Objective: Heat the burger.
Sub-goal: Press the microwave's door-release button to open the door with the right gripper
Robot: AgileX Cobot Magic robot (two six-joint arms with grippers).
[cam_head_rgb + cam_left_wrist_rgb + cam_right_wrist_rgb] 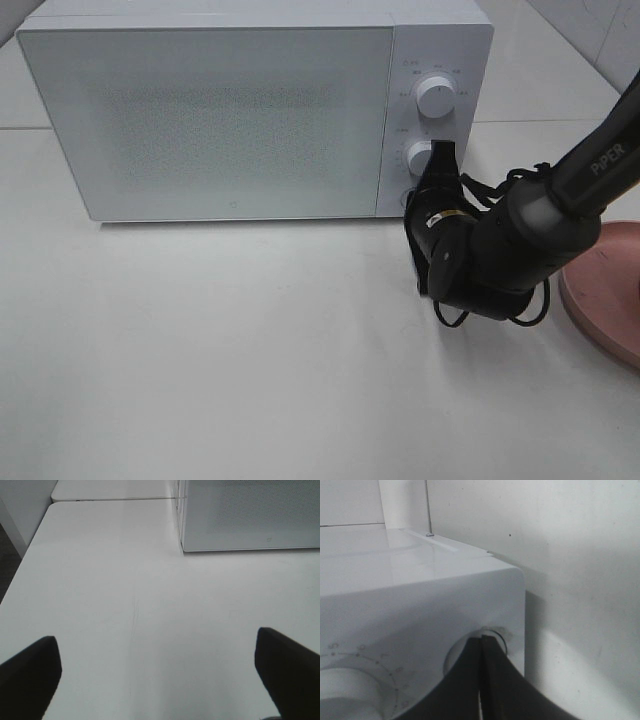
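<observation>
The right end effector (pixel 441 150) is clenched, its tips together at the lower round dial (pixel 420 157) of the white box-shaped microwave oven (pixel 220 110), whose door is closed. The left end effector (pixel 156 636) hangs released over the white table (pixel 125 580). The burger shows in no view, so its place and axis cannot be told.

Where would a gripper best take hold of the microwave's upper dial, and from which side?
Probably by its round rim, fingers on opposite sides, coming straight at the front: the upper dial is a short cylinder standing out of the microwave.
</observation>
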